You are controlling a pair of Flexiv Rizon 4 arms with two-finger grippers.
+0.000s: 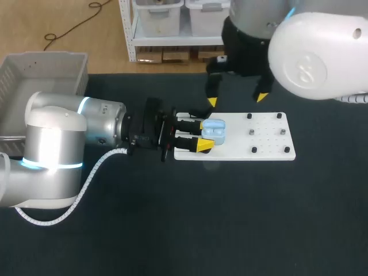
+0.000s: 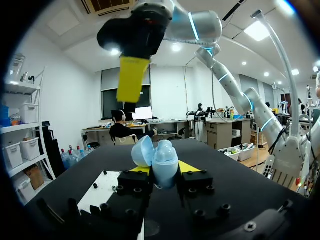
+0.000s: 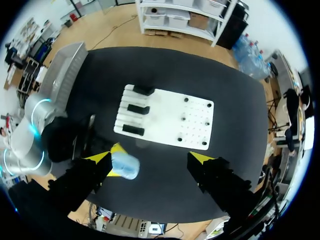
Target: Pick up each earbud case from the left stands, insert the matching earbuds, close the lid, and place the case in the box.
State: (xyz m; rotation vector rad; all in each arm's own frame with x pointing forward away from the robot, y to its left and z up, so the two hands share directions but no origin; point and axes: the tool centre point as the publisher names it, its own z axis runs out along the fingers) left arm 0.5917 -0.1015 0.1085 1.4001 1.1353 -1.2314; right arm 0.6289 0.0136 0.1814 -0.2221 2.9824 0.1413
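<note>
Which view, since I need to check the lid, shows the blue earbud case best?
The left wrist view: the earbud case sits close, lid open, held by the left gripper. The head and right wrist views show it only small, from above.

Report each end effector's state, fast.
Left end effector: closed on the blue earbud case, lid open.
Right end effector: open, holding nothing.

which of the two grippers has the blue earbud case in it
The left gripper: its fingers clamp the light blue earbud case from two sides. The right gripper hangs above with its fingers spread and nothing between them.
</note>
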